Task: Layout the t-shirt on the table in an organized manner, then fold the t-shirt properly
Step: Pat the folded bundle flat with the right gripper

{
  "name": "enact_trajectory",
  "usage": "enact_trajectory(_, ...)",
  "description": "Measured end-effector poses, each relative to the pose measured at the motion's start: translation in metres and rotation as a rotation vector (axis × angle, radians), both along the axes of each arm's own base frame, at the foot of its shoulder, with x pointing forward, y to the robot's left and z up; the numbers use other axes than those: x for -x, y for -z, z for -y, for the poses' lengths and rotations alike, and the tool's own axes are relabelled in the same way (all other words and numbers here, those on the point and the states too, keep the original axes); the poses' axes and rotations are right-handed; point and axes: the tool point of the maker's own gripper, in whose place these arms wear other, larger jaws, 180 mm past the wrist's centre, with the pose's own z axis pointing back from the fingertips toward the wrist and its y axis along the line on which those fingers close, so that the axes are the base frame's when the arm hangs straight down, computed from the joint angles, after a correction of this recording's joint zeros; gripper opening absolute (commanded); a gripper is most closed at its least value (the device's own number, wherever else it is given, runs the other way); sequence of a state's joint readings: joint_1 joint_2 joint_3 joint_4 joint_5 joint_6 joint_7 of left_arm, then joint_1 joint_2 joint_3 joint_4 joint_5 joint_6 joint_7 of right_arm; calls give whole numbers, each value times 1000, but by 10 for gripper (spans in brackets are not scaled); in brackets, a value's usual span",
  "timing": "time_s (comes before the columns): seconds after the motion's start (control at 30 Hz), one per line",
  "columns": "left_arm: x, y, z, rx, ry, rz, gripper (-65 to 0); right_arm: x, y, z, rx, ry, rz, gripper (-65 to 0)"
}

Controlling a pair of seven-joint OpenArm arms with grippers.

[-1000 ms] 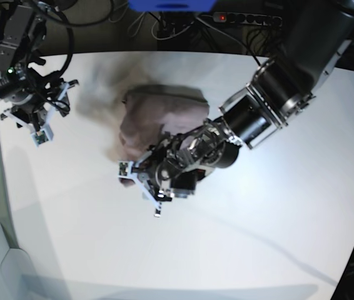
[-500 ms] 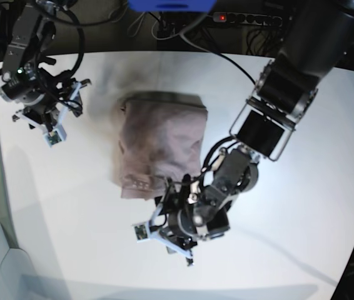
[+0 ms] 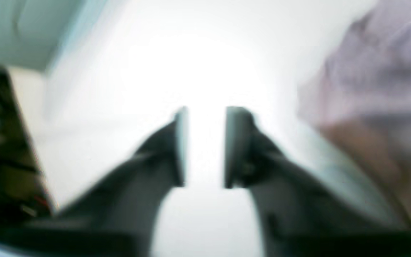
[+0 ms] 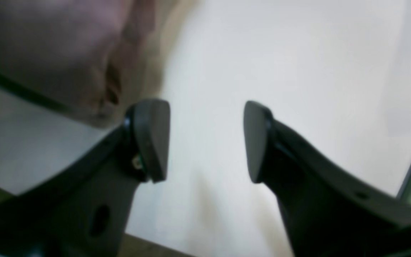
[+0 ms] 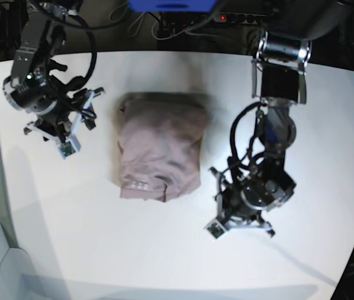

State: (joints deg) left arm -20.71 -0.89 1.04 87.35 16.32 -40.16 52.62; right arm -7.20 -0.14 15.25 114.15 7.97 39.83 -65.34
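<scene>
Base view, soft wrinkly t-shirt (image 5: 160,149), smooth white table (image 5: 102,237)

The left gripper (image 5: 239,226) has let go of the t-shirt (image 5: 161,148) and swung clear; the cloth now lies off to its side, apart from its parted fingers (image 3: 235,146). The right gripper (image 5: 67,137) has drifted closer, the shirt now near its open fingertips.
</scene>
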Motion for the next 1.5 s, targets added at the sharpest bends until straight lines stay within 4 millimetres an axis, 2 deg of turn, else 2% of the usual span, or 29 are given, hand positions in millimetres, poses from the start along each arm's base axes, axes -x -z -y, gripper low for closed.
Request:
enact_trajectory(0.03, 10, 9, -11, 1, -33, -24, -650, -2, -1, -3, -8, 1, 2, -467)
enact_trajectory(0.07, 18, 16, -21, 5, -67, -43, -650, -5, -3, -5, -15, -4, 10, -520)
enact_trajectory(0.13, 30, 18, -34, 8, -110, -45, -639, -15, -11, -4, -8, -3, 38, -623)
enact_trajectory(0.17, 35, 16, -39, 12, -124, -35, -649, -20, -16, -2, -4, 0, 55, -650)
enact_trajectory(0.23, 47, 14, -48, 15, -154, -24, -648, -27, -22, -3, -5, -3, 75, -650)
enact_trajectory(0.4, 89, 28, -72, -22, -229, -77, -648, -26, -20, -17, -34, -17, 69, -650)
enact_trajectory(0.53, 108, 26, -82, -11, -260, -65, -648, -32, -27, -54, -50, -130, 92, -650)
enact_trajectory(0.7, 140, 47, -99, -36, -310, -142, -648, -33, -31, -82, -54, -223, 102, -650)
enact_trajectory(0.87, 158, 58, -102, 80, -338, -179, -648, -27, -36, -125, -83, -353, 119, -650)
enact_trajectory(0.97, 173, 66, -127, 73, -419, -211, -648, -22, -36, -142, -101, -387, 111, -650)
enact_trajectory(1.03, 179, 67, -137, 64, -447, -220, -648, -19, -36, -153, -122, -405, 110, -650)
enact_trajectory(1.17, 192, 74, -141, 78, -467, -242, -648, -14, -17, -170, -168, -442, 64, -650)
enact_trajectory(1.27, 203, 78, -151, 64, -495, -260, -648, -7, 10, -184, -244, -454, 18, -650)
enact_trajectory(1.33, 209, 81, -152, 60, -501, -273, -648, 4, 34, -183, -248, -454, -48, -650)
enact_trajectory(1.5, 223, 89, -152, 52, -501, -308, -648, 9, 64, -184, -311, -442, -92, -650)
